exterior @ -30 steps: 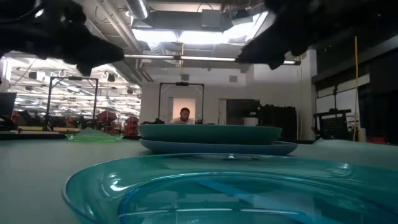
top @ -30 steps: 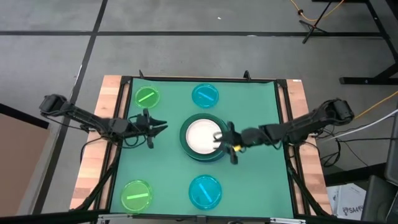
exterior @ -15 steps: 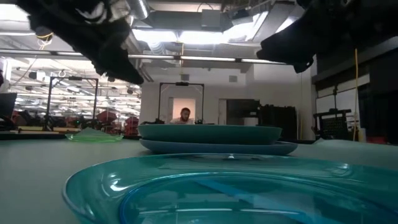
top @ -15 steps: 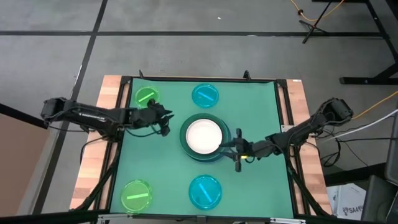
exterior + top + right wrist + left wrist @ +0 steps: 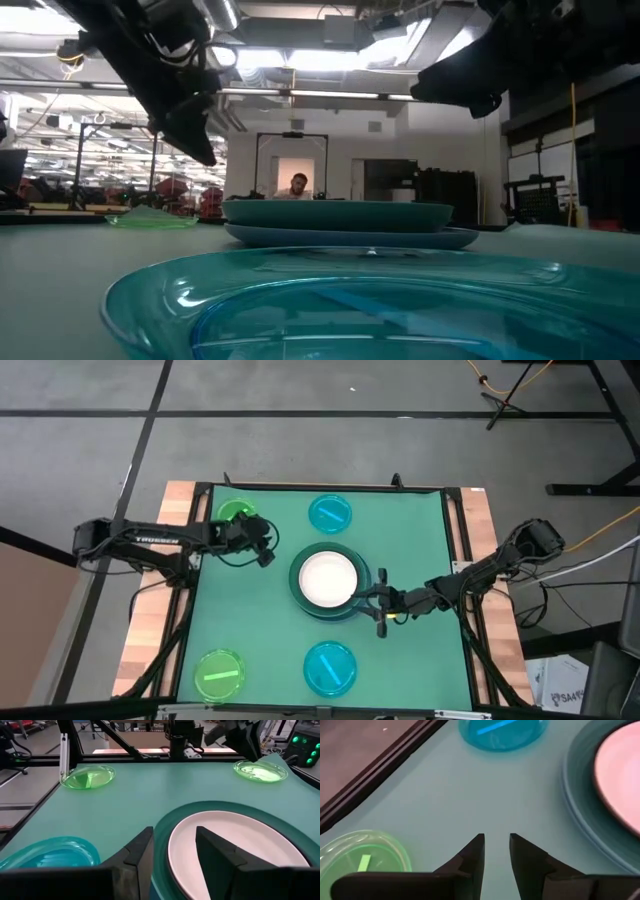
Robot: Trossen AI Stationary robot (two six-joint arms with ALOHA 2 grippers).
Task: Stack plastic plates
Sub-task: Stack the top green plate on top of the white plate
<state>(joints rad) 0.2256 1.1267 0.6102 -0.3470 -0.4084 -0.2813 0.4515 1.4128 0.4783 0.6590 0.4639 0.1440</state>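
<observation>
The stack point(image 5: 327, 580) sits mid-table: a white plate point(image 5: 235, 845) on a dark green plate point(image 5: 172, 817), with a slate-blue rim point(image 5: 350, 238) beneath. No black plate shows. Two lime plates point(image 5: 236, 515) point(image 5: 220, 673) and two cyan plates point(image 5: 330, 513) point(image 5: 329, 667) lie flat along the far and near edges. My left gripper point(image 5: 266, 550) point(image 5: 496, 845) hovers between the far lime plate and the stack, open with a narrow gap. My right gripper point(image 5: 372, 598) point(image 5: 172, 840) is open just right of the stack, with its fingers well above the plate rims.
The green mat point(image 5: 410, 530) is framed by black rails and wooden side strips point(image 5: 150, 610). Bare mat lies to the left and right of the stack. A person sits far behind the table in the low view point(image 5: 297, 186).
My right gripper has drawn back from the white plate's right rim toward the table's right edge and now stands beside the stack. My left gripper has swung toward the far edge and slightly rightward, nearing the far lime plate. No plate has moved.
</observation>
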